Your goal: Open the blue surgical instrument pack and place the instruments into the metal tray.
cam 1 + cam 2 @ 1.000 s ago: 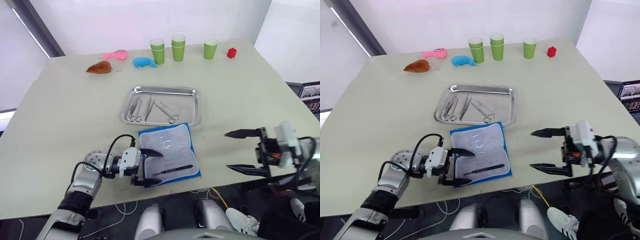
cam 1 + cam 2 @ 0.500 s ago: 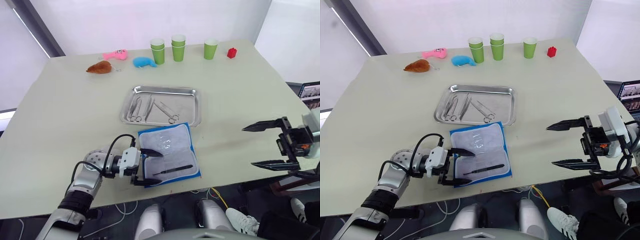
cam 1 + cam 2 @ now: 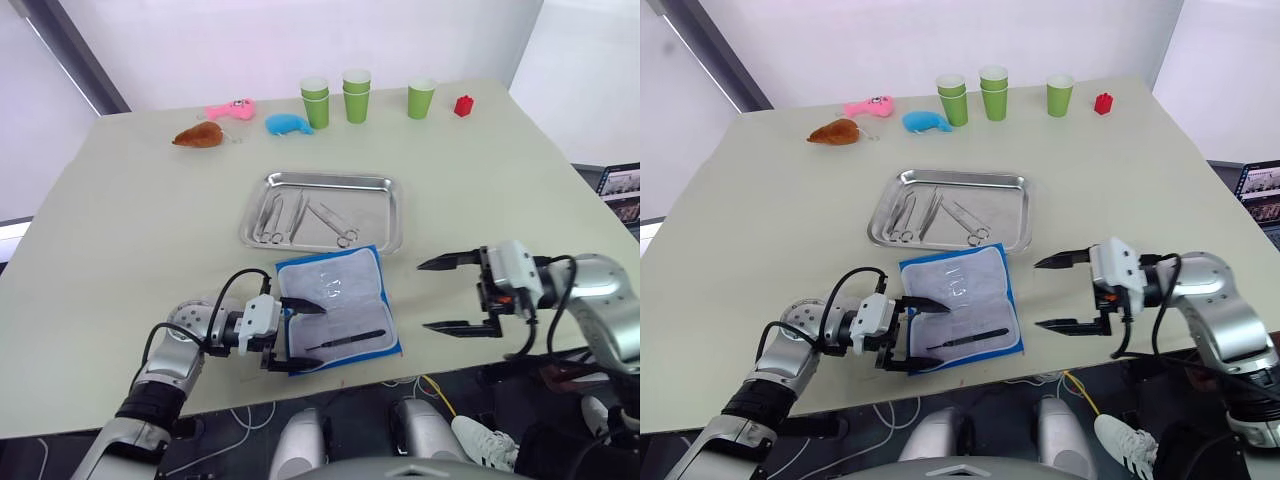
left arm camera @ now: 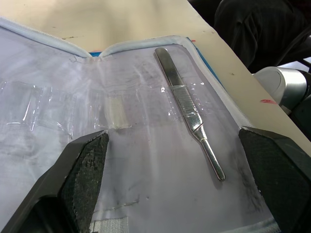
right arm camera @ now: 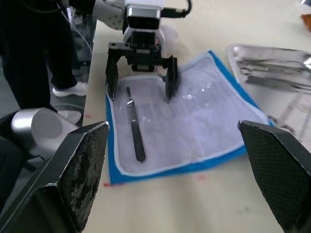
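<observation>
Left claw [image 3: 300,335] astride opened pack [image 3: 337,312] edge

Bright, even, diffuse light; the backdrop behind the pale beige tabletop [image 3: 150,230] is blown out to near white, and shadows are soft and faint. The shiny rectangular steel tray [image 3: 392,215] shows mild glare. Head views bend slightly at the edges; close black fingers [image 4: 85,170] in the wrist views look soft.

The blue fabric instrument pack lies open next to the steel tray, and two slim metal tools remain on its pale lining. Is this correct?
Not quite. One slim metal tool remains on the pale lining of the open blue fabric instrument pack, not two; the left wrist view shows it. The pack does lie next to the shiny steel tray.
</observation>
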Robot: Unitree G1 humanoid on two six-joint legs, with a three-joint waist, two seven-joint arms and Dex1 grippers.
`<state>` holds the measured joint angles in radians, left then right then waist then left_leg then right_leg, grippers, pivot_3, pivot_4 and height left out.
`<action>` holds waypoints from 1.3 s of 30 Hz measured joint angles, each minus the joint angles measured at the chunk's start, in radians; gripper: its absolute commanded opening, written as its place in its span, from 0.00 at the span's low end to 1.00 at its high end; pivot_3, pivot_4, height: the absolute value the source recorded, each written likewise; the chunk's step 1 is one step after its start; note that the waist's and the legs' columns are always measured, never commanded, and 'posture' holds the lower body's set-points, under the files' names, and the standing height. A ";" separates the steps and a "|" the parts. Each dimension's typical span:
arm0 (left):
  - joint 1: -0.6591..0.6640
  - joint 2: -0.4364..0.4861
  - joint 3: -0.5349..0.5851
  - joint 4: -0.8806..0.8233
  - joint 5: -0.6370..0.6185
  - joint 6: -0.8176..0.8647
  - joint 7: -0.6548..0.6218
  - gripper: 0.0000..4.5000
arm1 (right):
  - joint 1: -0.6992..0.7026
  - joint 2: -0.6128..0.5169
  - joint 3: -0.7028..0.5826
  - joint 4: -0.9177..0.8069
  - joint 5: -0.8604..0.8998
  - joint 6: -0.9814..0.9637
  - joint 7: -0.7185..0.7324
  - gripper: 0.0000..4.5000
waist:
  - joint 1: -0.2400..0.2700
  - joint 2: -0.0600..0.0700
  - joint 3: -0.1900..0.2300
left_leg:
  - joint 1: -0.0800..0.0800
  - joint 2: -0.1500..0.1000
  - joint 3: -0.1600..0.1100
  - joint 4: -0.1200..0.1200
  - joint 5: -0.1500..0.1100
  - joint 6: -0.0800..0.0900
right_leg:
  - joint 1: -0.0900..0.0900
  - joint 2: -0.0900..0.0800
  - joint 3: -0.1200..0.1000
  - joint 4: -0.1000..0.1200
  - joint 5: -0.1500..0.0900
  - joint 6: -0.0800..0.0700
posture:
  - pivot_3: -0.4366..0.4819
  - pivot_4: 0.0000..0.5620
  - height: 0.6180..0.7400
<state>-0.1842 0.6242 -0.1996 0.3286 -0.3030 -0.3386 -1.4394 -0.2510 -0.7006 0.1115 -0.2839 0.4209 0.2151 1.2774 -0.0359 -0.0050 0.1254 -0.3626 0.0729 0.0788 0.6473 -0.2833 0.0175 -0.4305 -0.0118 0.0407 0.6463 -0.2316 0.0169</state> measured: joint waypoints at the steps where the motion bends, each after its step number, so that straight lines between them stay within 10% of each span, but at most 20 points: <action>1: 0.002 0.000 0.000 -0.003 0.000 0.000 0.002 1.00 | 0.000 0.009 0.022 -0.002 -0.023 -0.004 -0.011 0.99 | 0.000 0.001 0.000 | 0.000 0.000 0.000 0.000 0.000 0.000 | 0.000 0.000 0.000 0.000 0.000 0.000 | 0.48 0.27 1.00; 27: 0.011 0.004 0.003 -0.009 -0.001 0.002 0.009 1.00 | -0.070 0.153 0.325 0.177 -0.332 0.000 -0.162 0.99 | -0.002 0.001 -0.006 | 0.001 0.000 0.001 0.000 0.000 0.000 | 0.000 0.000 0.001 0.000 0.000 0.000 | 0.48 0.27 1.00; 37: 0.018 0.008 0.002 -0.009 -0.001 0.005 0.025 1.00 | -0.074 0.132 0.343 0.200 -0.332 -0.033 -0.124 0.05 | -0.002 -0.003 -0.013 | 0.003 0.000 0.001 0.001 0.000 0.000 | 0.002 0.000 0.001 0.000 0.000 0.000 | 0.48 0.27 1.00; 39: 0.019 0.009 0.003 -0.009 -0.001 0.005 0.026 1.00 | -0.074 0.135 0.345 0.205 -0.334 -0.040 -0.120 0.02 | -0.003 -0.003 -0.014 | 0.003 0.000 0.001 0.001 0.000 0.000 | 0.002 0.000 0.000 0.000 0.000 0.000 | 0.48 0.27 1.00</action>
<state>-0.1655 0.6337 -0.1971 0.3197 -0.3036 -0.3332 -1.4133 -0.3250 -0.5658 0.4563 -0.0792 0.0872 0.1746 1.1573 -0.0384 -0.0081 0.1117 -0.3595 0.0733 0.0795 0.6482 -0.2832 0.0176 -0.4281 -0.0114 0.0412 0.6467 -0.2314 0.0167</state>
